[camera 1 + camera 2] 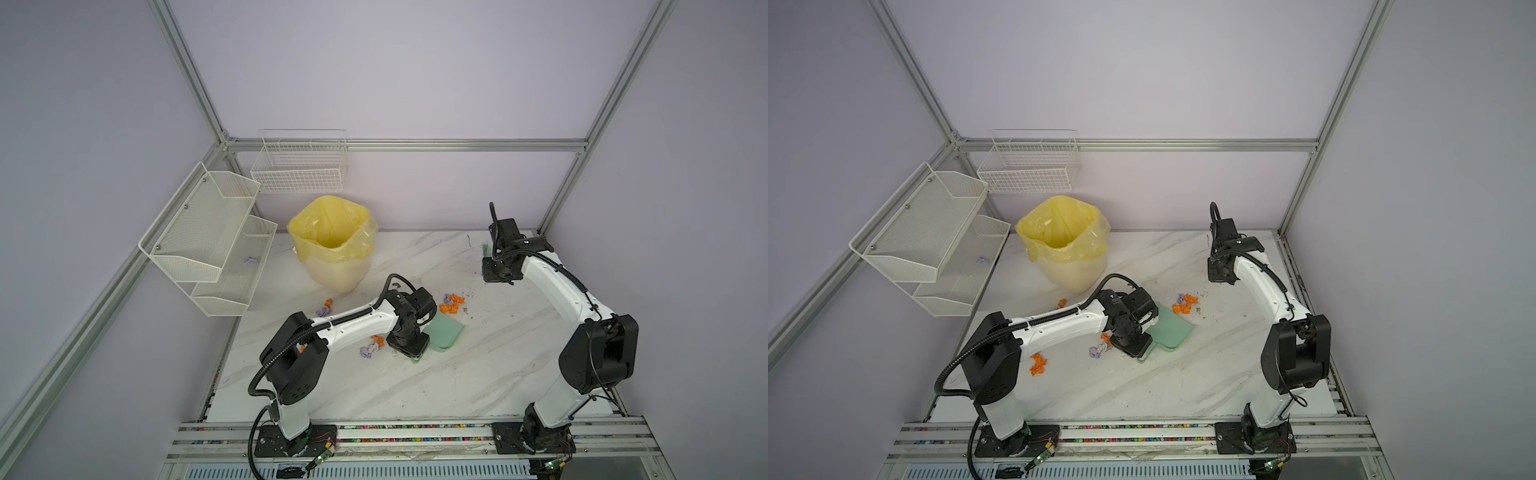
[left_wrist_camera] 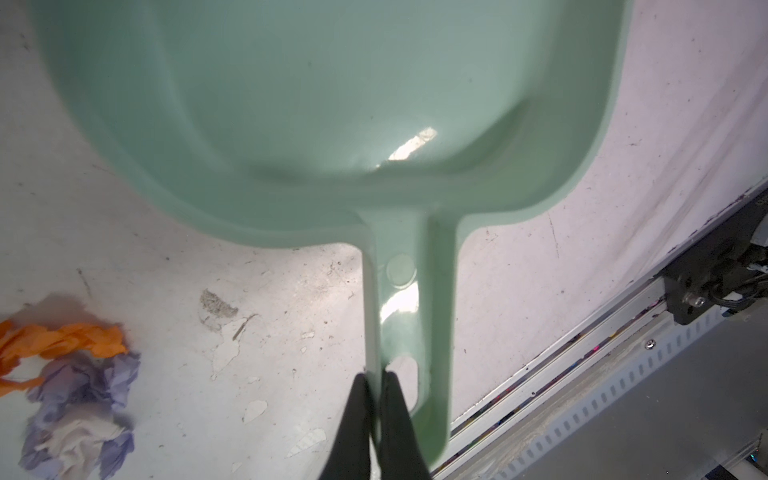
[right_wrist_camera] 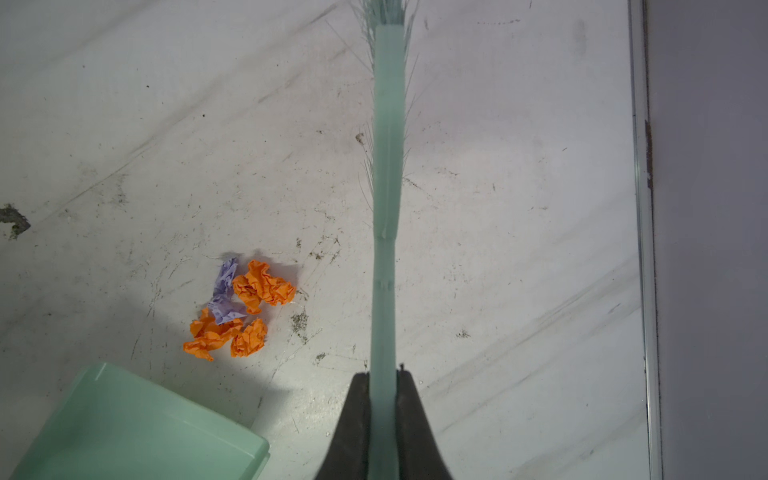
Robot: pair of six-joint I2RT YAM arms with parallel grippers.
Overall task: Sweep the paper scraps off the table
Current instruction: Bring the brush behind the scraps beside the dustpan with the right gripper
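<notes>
On the white marble table [image 1: 478, 386] the paper scraps lie in small orange and lavender heaps: one [image 1: 452, 303] just beyond the dustpan's open edge, one [image 1: 371, 347] beside my left wrist, one [image 1: 324, 308] nearer the bin, and an orange one [image 1: 1038, 365] by the left arm. A mint green dustpan [image 1: 445, 332] is held just above the table, and my left gripper [image 2: 377, 380] is shut on the rim of its handle. My right gripper [image 3: 384, 378] is shut on the handle of a mint green brush [image 3: 387, 166], off to the right of the heap [image 3: 241, 307].
A bin lined with a yellow bag [image 1: 332, 241] stands at the back left. White mesh shelves [image 1: 208, 245] on the left wall hold one lavender scrap [image 1: 251, 260]. A wire basket [image 1: 299, 166] hangs on the back wall. A metal rail [image 1: 415, 432] runs along the front edge.
</notes>
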